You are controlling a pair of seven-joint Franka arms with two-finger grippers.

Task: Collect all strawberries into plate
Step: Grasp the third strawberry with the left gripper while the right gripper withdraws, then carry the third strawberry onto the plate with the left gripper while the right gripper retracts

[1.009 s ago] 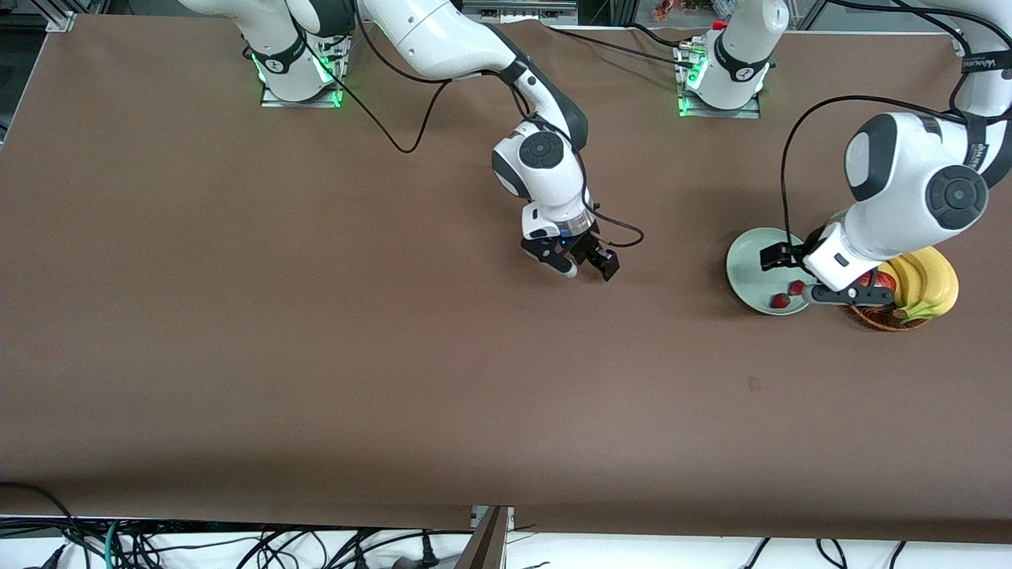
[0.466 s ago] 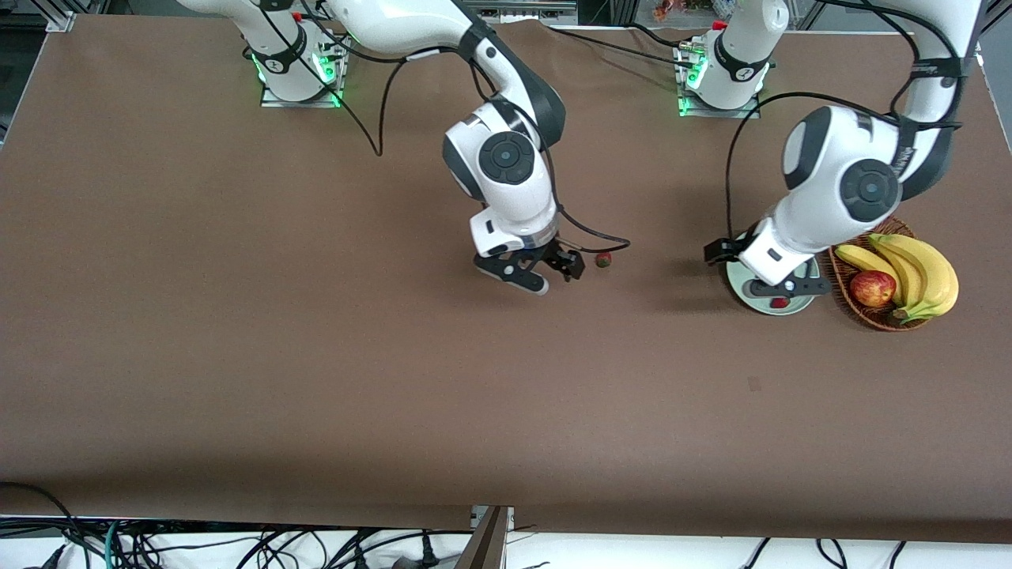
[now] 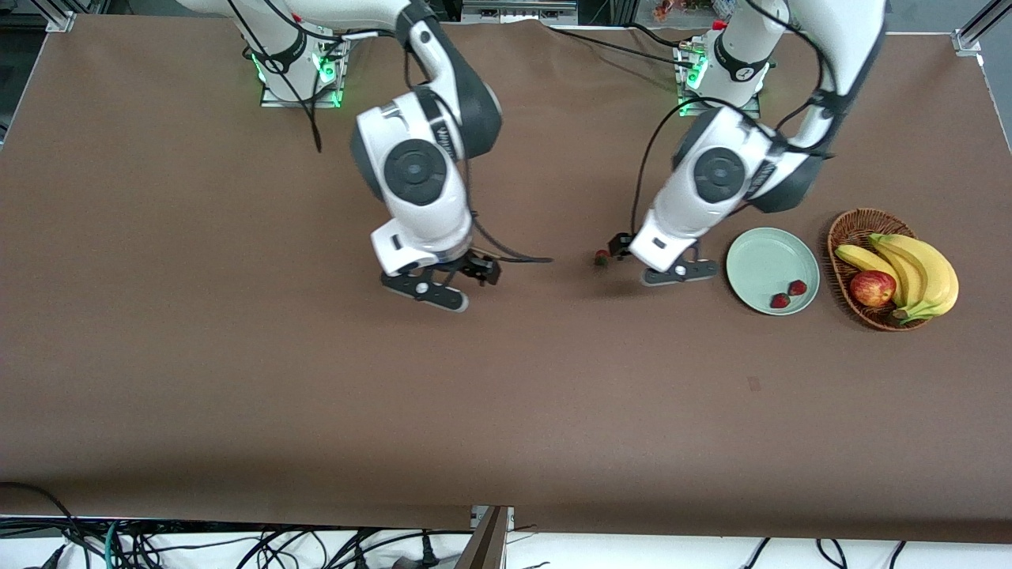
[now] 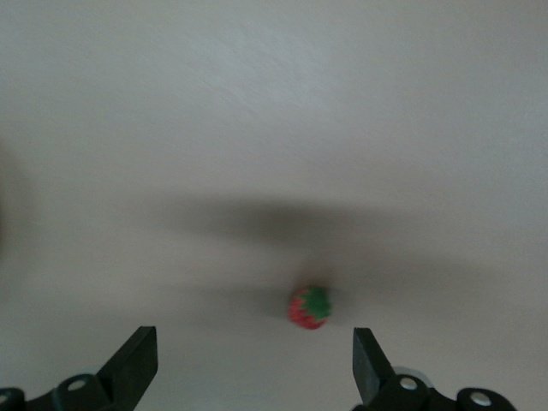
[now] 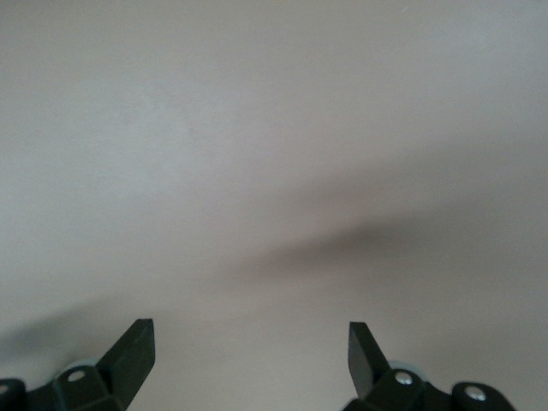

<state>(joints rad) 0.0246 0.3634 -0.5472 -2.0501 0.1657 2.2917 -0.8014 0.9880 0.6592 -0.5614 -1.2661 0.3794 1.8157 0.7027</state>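
One strawberry (image 3: 602, 258) (image 4: 309, 307) lies on the brown table, apart from the plate and toward the right arm's end of it. My left gripper (image 3: 647, 263) (image 4: 253, 364) hangs open just beside this berry, which sits slightly ahead of the fingertips in the left wrist view. Two more strawberries (image 3: 780, 300) (image 3: 798, 288) rest in the pale green plate (image 3: 759, 254). My right gripper (image 3: 455, 283) (image 5: 248, 353) is open and empty over bare table, toward the right arm's end from the lone berry.
A wicker basket (image 3: 847, 229) with bananas (image 3: 917, 269) and a red apple (image 3: 872, 288) stands beside the plate at the left arm's end. A black cable (image 3: 514, 258) trails from the right wrist near the table.
The right gripper opened, left a strawberry on the table and drew away toward its own end. The left gripper swung from over the plate to beside that berry.
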